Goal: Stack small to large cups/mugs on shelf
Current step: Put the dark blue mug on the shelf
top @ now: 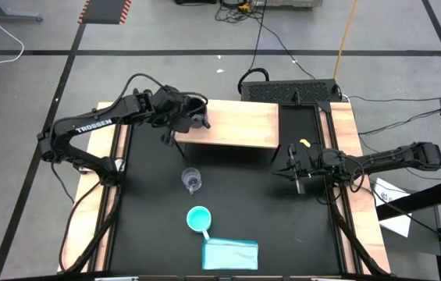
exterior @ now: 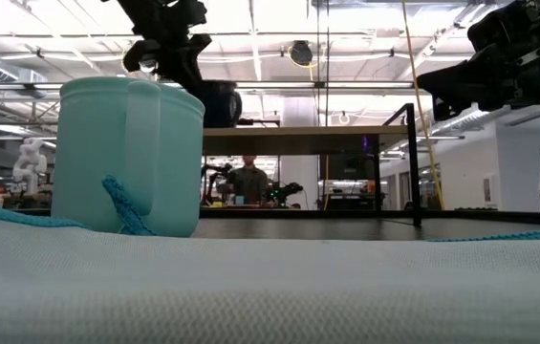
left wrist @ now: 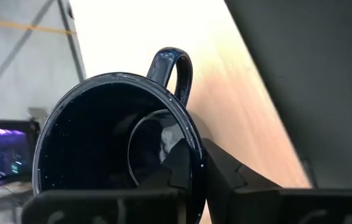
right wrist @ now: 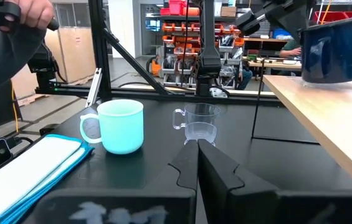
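Observation:
The dark navy mug (top: 195, 112) is in my left gripper (top: 185, 117) at the left end of the light-wood shelf (top: 243, 125). In the right wrist view the mug (right wrist: 337, 46) is at or just above the shelf top (right wrist: 331, 118); I cannot tell whether it touches. The clear glass cup (top: 192, 180) and the turquoise mug (top: 198, 218) stand upright on the black table. My right gripper (top: 296, 173) is shut and empty, off the shelf's right end. My left gripper holds the navy mug by its rim wall (left wrist: 191, 146), about a quarter turn round from the handle (left wrist: 177, 65). One finger (left wrist: 166, 171) is inside the mug and one (left wrist: 225, 174) outside. The fingers come from the table's left, slanting down. The mug is nearly upright.
A folded light blue cloth (top: 230, 254) lies at the table's near edge, beside the turquoise mug. The shelf stands on thin dark legs (right wrist: 258, 106) with open space under it. People show in the room beyond the table.

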